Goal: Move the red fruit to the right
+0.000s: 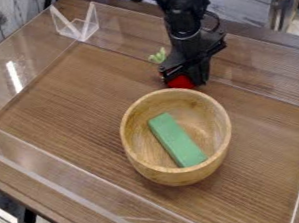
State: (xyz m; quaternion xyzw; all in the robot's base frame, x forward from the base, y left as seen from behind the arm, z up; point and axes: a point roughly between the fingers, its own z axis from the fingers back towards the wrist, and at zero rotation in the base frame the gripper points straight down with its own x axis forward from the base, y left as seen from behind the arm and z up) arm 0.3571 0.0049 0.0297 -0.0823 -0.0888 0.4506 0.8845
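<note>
The gripper [189,71] points almost straight down and is closed on the red fruit [176,80]. Its dark fingers pinch the fruit from both sides, and only the lower part of the red shows beneath them. The fruit sits directly under the gripper and looks to be resting on the counter [57,103] rather than lifted. Its green leafy stem [158,57] pokes out behind the gripper and to my left, so the fruit seems to lie tipped over, with its stem-to-body line running toward me.

The wooden bowl [133,120], with the green block [177,141] lying flat inside it, stands just in front of the gripper on my side, close but not touching. To my right of the gripper the wood is bare. I judge a sideways carry that way would have open room, and the bowl rim is the only thing to keep clear of.
</note>
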